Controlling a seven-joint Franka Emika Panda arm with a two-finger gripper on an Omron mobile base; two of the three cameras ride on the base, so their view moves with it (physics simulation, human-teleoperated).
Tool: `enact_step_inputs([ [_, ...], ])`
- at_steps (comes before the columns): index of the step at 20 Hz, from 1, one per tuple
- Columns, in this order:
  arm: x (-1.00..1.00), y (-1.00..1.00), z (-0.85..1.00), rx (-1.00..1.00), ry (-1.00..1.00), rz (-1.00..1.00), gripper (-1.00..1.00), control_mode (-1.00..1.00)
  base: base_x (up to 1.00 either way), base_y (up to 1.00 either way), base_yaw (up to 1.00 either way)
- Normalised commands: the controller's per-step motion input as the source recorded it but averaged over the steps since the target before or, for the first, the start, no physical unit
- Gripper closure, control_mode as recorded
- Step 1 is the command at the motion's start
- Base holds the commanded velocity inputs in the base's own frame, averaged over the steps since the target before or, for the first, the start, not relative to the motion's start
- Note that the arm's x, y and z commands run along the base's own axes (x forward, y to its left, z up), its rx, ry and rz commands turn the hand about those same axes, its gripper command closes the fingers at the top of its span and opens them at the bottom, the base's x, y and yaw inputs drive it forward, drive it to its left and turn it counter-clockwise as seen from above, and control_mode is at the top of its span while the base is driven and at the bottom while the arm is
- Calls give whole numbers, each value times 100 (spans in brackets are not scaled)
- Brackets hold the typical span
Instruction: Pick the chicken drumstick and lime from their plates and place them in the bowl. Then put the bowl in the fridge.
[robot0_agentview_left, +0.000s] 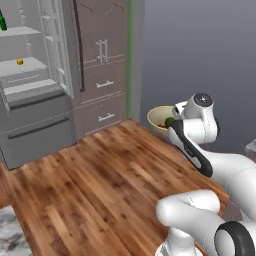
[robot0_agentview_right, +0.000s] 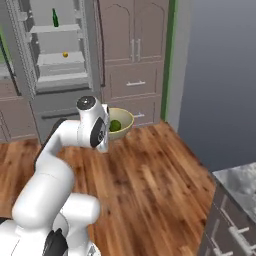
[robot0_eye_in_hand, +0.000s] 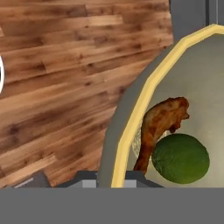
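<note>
So the gripper is clamped on the bowl rim, holding it above the wood floor. Drumstick and lime sit touching inside, fridge open.

Wood plank floor runs from fridge outward; nothing lies loose on visible boards. Open fridge stands on floor, brown cabinets just beside it. Inside fridge, upper shelf carries green bottle, upright. Shelf below carries small yellow item. Marble counter edge well apart from fridge.
</note>
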Motion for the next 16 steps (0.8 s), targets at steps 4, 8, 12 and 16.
enact_step_inputs([
  [4,0,0,0,0,0,0,100,100,84,7,39],
  [8,0,0,0,0,0,0,100,100,91,3,30],
  [12,0,0,0,0,0,0,100,100,86,1,36],
  [16,0,0,0,0,0,0,100,100,82,0,40],
])
